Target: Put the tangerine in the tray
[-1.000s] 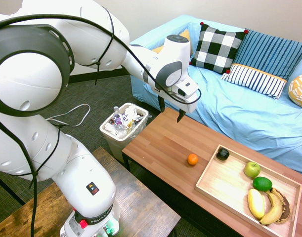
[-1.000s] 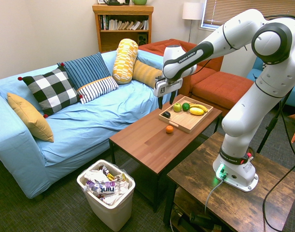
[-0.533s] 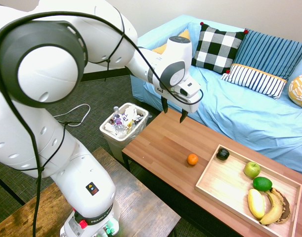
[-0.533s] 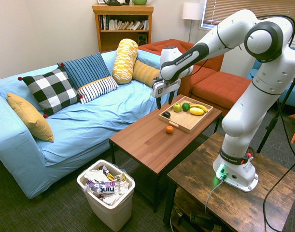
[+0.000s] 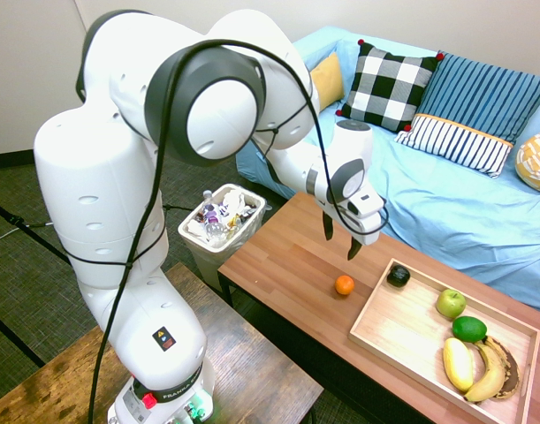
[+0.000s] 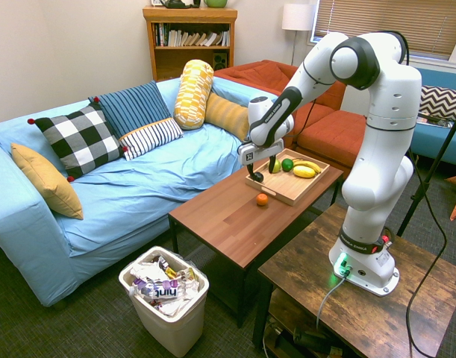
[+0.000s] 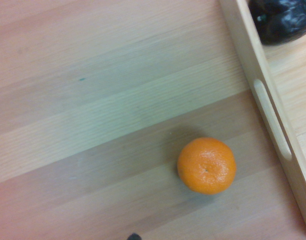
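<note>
Orange tangerine (image 5: 344, 284) beside wooden tray (image 5: 412, 351)

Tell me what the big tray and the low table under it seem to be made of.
The tray looks like pale wood, smooth and matte to satin; fine grain lines show on its floor and rim. The low table has a reddish-brown top with a soft sheen, in strips of differing tone, so probably wood, though a printed laminate could look the same.

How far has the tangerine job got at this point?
Nothing is finished: the tangerine sits on the coffee table, outside the tray. In hand: the open, empty gripper hangs above the table near the fruit, apparently approaching. Left: grasping it, lifting it over the rim, and releasing it inside.
</note>
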Robot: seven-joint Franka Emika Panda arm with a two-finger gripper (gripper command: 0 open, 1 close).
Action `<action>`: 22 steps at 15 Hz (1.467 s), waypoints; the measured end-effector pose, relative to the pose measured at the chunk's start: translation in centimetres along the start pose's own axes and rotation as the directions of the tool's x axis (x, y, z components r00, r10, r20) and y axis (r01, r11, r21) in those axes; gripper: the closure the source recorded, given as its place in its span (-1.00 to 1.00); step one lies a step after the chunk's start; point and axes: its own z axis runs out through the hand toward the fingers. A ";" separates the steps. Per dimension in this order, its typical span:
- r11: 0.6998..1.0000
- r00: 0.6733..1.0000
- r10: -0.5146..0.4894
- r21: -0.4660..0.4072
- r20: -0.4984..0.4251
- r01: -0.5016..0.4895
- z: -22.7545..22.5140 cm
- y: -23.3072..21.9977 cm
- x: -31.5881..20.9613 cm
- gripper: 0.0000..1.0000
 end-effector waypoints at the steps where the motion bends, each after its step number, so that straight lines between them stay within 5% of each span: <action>1: 1.000 1.000 0.011 -0.004 0.003 -0.011 1.4 0.1 0.5 -1.00; 14: 0.993 0.990 0.116 -0.043 0.074 -0.113 14.4 -1.5 2.7 -1.00; 15: 0.992 0.990 0.118 -0.047 0.078 -0.114 14.9 -1.5 2.7 1.00; 22: 0.992 0.989 0.120 -0.041 0.089 -0.117 15.3 -1.5 2.6 1.00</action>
